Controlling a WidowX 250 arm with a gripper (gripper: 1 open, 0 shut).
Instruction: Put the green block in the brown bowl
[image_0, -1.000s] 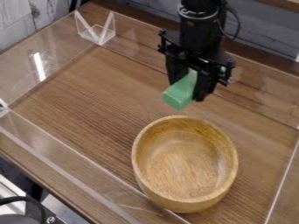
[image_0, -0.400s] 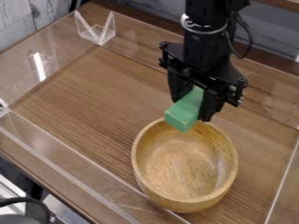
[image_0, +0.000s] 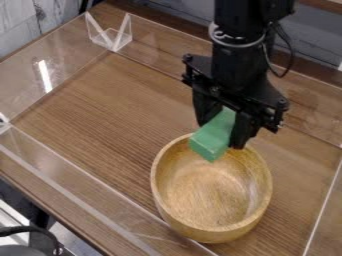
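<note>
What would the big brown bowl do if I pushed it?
The brown bowl would probably slide rather than roll, since it sits upright on the table. Its wide, round shape suggests it wouldn't tip easily. Its thick-looking rim and woody color hint that it's stiff, not floppy.

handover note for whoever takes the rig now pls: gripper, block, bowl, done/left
Gripper: shut on the green block, which hangs tilted from the fingertips.
Block: held up, appears over the far part of the brown bowl; its height above the bowl can't be judged from this one view.
Bowl: on the table, nothing seen inside it.
Done: block picked up and brought to the bowl.
Left: probably a little more travel toward the bowl's middle, then lower, release, back off.
</note>
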